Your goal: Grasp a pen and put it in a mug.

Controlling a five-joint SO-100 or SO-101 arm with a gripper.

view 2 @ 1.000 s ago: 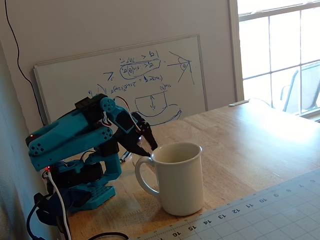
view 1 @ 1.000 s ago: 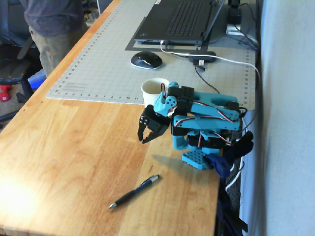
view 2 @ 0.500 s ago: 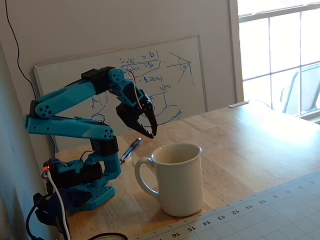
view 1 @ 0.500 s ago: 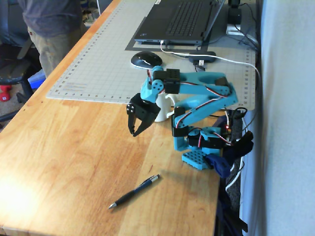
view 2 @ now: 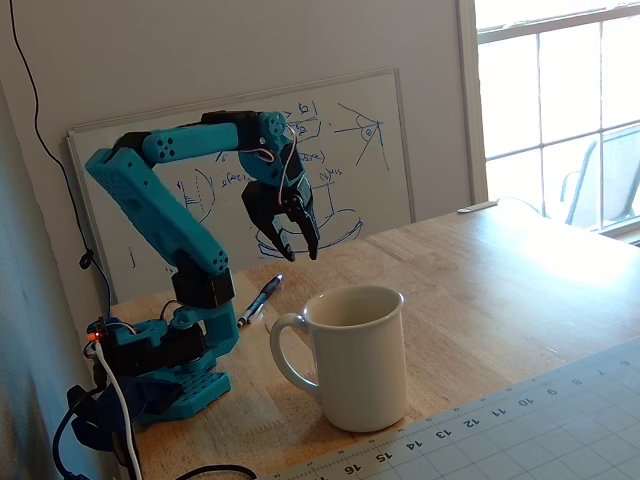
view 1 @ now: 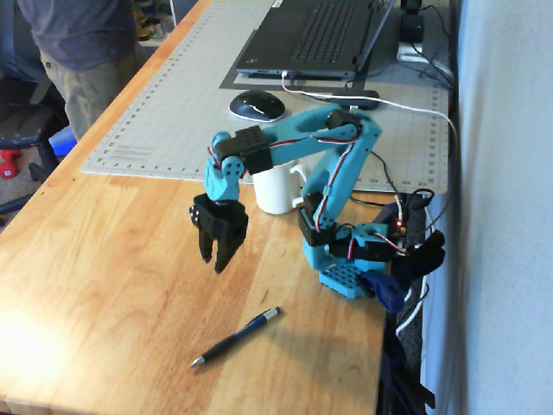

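Note:
The dark pen (view 1: 235,337) with silvery ends lies flat on the wooden table, near the front edge in a fixed view. It also shows behind the arm's base in the other fixed view (view 2: 260,300). The white mug (view 1: 276,188) stands upright beside the arm, partly hidden by the arm's link. In the other fixed view the mug (view 2: 355,355) is in front, handle to the left, and its visible inside looks empty. My gripper (view 1: 213,261) hangs in the air, pointing down, above and left of the pen. It also shows in the other fixed view (view 2: 295,250). It is open and empty.
A grey cutting mat (view 1: 173,104) covers the far table, with a computer mouse (view 1: 257,105) and a laptop (view 1: 315,39) on it. A person (view 1: 82,52) stands at the far left. A whiteboard (view 2: 340,140) leans on the wall. Cables hang by the arm's base (view 1: 346,259).

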